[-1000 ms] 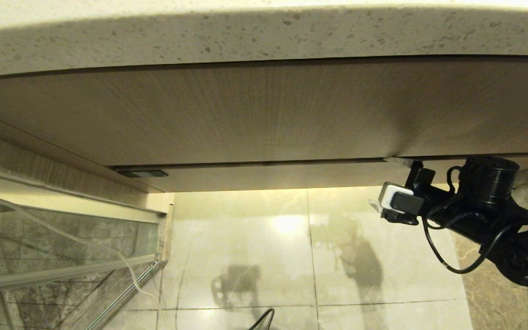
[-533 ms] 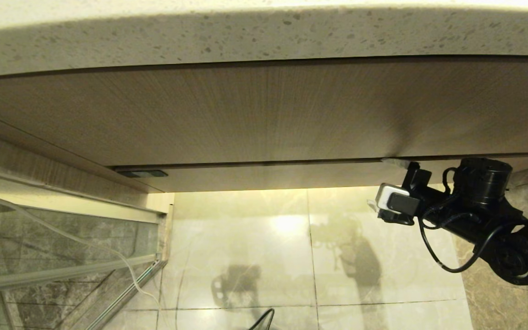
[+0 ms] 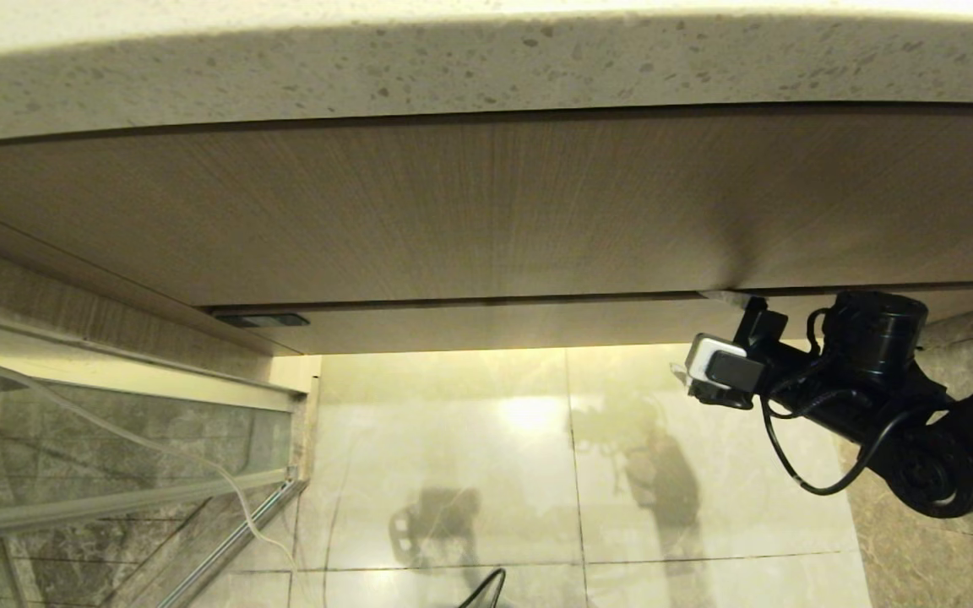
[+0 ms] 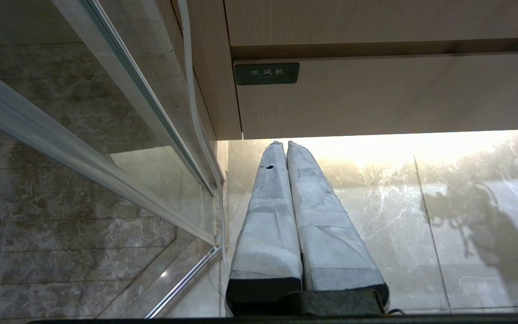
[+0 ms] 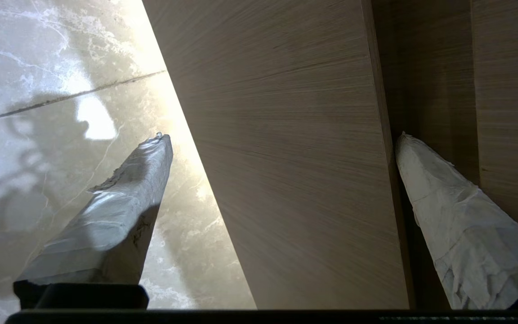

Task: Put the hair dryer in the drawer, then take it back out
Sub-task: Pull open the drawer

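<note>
The drawer [image 3: 495, 325] is closed; its low pale wood-grain front runs under the taller panel and carries a small dark label [image 4: 266, 74]. My right gripper [image 3: 700, 333] is open at the right end of that front. In the right wrist view the right gripper [image 5: 281, 139] straddles the drawer front [image 5: 286, 157]. One taped finger [image 5: 119, 211] is over the floor, the other finger [image 5: 457, 216] is in the dark gap above the front. My left gripper [image 4: 284, 145] hangs shut and empty over the floor, below the label. The hair dryer is out of view.
A speckled stone countertop edge [image 3: 486, 67] overhangs the tall wood-grain panel [image 3: 486, 211]. A glass shower partition with a metal rail [image 3: 115, 498] stands at the left. Glossy marble floor tiles [image 3: 537, 473] lie below, and a black cable [image 3: 486, 591] shows at the bottom.
My right arm has come down a little at the drawer front, its jaws still wide. Nothing else has moved.
</note>
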Controlling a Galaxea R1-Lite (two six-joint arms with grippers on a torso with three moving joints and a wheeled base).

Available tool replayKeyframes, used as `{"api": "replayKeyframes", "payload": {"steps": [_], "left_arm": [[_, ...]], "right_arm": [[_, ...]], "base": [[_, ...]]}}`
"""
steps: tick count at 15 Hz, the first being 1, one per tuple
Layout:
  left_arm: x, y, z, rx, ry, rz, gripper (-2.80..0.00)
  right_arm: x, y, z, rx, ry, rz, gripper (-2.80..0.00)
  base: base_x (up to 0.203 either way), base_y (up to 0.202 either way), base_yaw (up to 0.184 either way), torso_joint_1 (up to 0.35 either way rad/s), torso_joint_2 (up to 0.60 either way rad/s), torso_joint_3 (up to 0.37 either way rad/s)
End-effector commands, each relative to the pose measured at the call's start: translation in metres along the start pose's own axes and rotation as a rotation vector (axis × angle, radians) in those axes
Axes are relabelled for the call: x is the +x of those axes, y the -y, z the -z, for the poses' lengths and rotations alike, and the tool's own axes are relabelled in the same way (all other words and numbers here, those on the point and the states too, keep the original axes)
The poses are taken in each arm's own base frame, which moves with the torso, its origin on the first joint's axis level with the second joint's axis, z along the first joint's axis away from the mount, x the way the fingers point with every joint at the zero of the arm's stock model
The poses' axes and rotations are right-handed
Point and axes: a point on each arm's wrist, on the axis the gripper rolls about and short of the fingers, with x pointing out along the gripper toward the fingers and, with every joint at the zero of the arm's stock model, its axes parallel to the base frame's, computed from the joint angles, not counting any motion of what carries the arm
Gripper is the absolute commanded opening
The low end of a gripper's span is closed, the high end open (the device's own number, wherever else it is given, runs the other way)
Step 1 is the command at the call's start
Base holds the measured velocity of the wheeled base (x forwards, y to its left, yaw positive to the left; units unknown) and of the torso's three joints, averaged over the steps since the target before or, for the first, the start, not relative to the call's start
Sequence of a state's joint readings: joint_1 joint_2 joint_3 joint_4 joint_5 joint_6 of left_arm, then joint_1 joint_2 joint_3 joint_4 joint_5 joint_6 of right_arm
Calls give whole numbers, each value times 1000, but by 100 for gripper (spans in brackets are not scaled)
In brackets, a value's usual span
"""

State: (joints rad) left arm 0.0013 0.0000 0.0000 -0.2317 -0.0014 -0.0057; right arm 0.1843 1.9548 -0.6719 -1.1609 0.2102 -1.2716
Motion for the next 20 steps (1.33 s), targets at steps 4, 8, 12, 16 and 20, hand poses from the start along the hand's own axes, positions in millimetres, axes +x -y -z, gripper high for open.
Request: {"api": "replayKeyframes", "payload": {"steps": [4, 8, 12, 16, 20], "left_arm": [[1, 0, 11, 0, -39, 0, -280], [1, 0, 11, 0, -39, 0, -280], [1, 0, 11, 0, -39, 0, -280], [1, 0, 11, 0, -39, 0, -280], [1, 0, 11, 0, -39, 0, -280]], "right_arm": [[5, -8, 4, -7, -8, -25, 0], [6, -14, 7, -6, -64, -50, 0], [5, -23, 10, -11, -95, -124, 0], [5, -26, 11, -11, -111, -153, 0], [5, -23, 10, -21, -160, -145, 0]], "base": [[0, 0, 0, 0, 0, 0], [0, 0, 0, 0, 0, 0], [0, 0, 0, 0, 0, 0], [0, 0, 0, 0, 0, 0], [0, 0, 0, 0, 0, 0]]}}
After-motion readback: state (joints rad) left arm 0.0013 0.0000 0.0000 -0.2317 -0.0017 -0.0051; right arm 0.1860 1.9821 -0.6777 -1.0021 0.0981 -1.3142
